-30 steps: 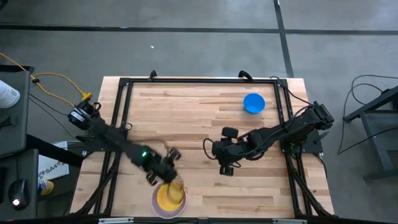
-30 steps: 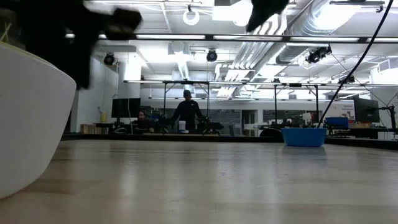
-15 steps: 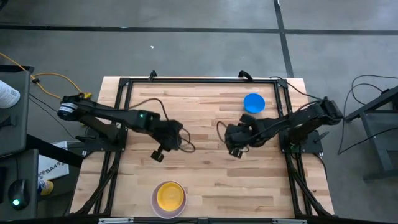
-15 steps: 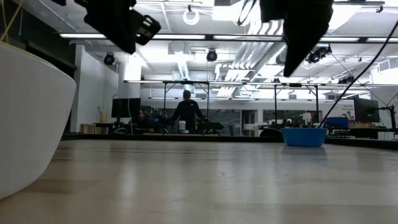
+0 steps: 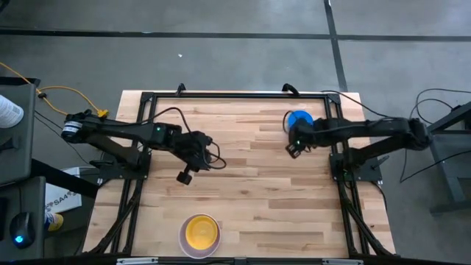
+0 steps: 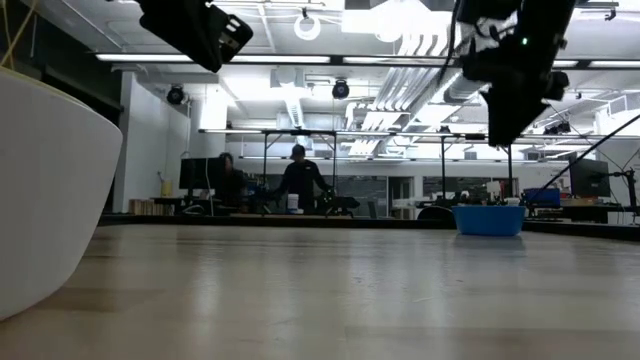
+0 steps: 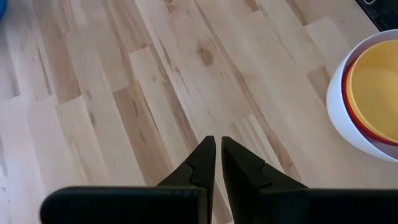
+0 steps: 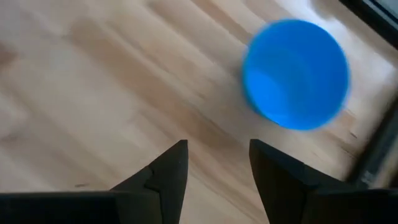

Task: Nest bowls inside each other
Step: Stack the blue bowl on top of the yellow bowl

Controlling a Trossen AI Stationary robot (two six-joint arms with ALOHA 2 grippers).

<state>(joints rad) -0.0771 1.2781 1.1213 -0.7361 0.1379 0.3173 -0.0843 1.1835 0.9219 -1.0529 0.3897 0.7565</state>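
R gripper [image 5: 293, 144], jaws spread, has swung over to small round blue plastic bowl [image 5: 299, 121]; L gripper [image 5: 193, 163], clenched empty, left the white-bowl stack [image 5: 200, 233]. Blue goes next.

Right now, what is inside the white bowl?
Inside the white bowl sits a red bowl, only its rim showing, and in that a yellow bowl. Whether another bowl lies under the yellow one cannot be seen; it is covered.
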